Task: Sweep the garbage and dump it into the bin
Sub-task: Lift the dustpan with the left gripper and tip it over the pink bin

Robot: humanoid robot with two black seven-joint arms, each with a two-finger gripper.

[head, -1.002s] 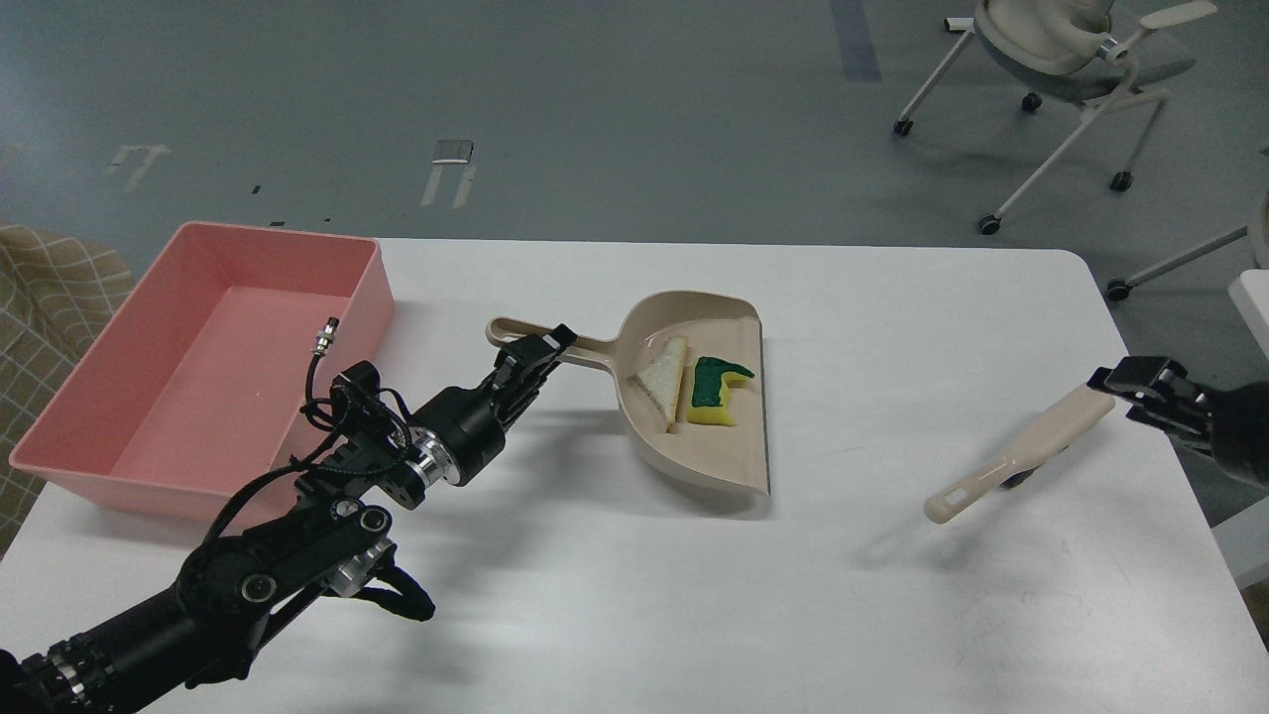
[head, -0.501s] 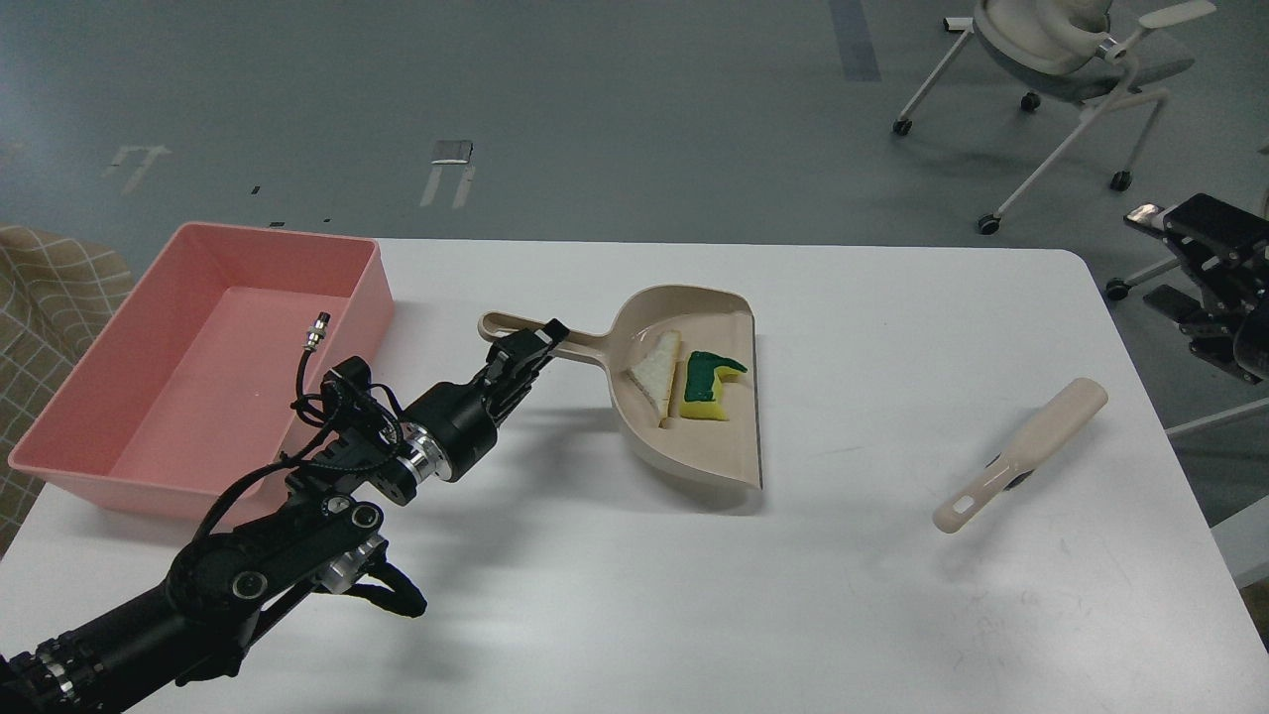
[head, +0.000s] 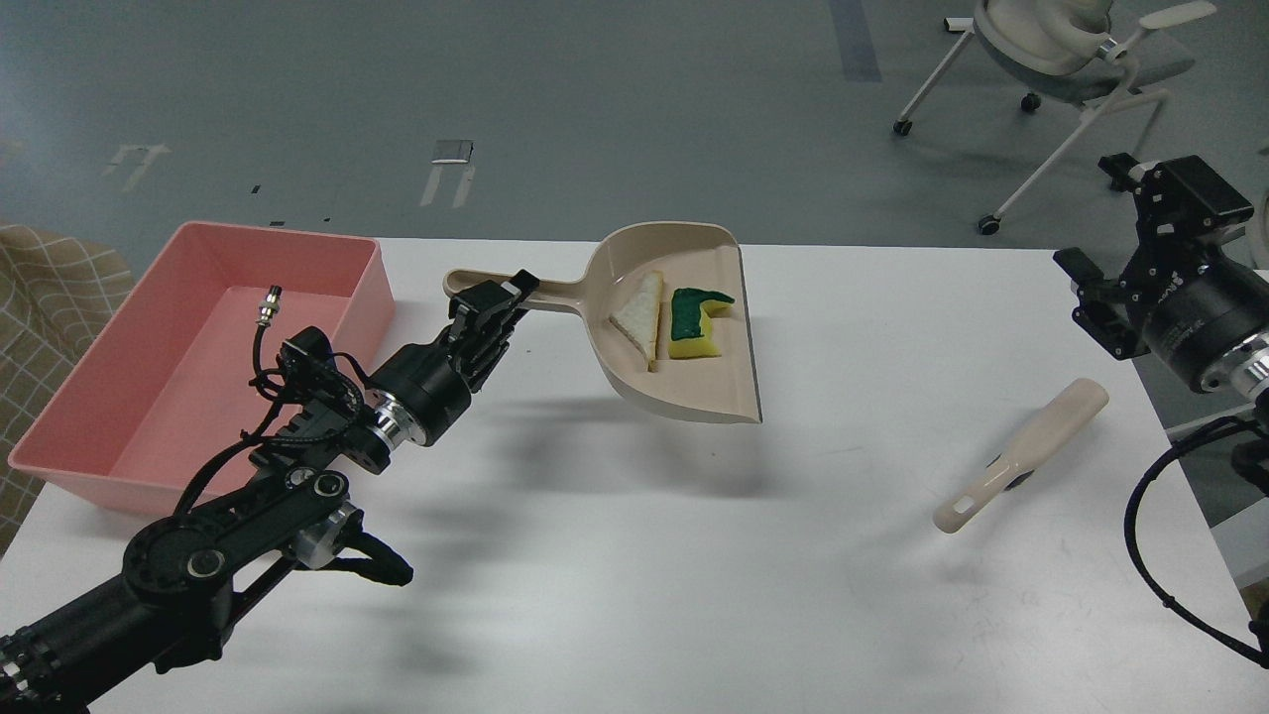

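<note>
Left gripper [head: 493, 309] clamped on the dustpan [head: 684, 397] handle, pan raised off the table [head: 634, 575]. Beyond its fingers, 2 garbage pieces lie inside: bread slice [head: 639, 319], sponge [head: 694, 322]. Bin [head: 129, 476] left of them. Right gripper [head: 1120, 243] spread, holding nothing; brush [head: 1021, 454] below it.

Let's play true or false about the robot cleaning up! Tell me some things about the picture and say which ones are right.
1. The bread and the sponge lie in the dustpan. True.
2. The pink bin already holds the bread. False: no bread is in it.
3. The left tool grips the dustpan's handle. True.
4. The right tool holds the brush. False: the brush lies alone on the table, apart from that tool.
5. The dustpan rests flat on the table. False: it is lifted, with its shadow below.
</note>
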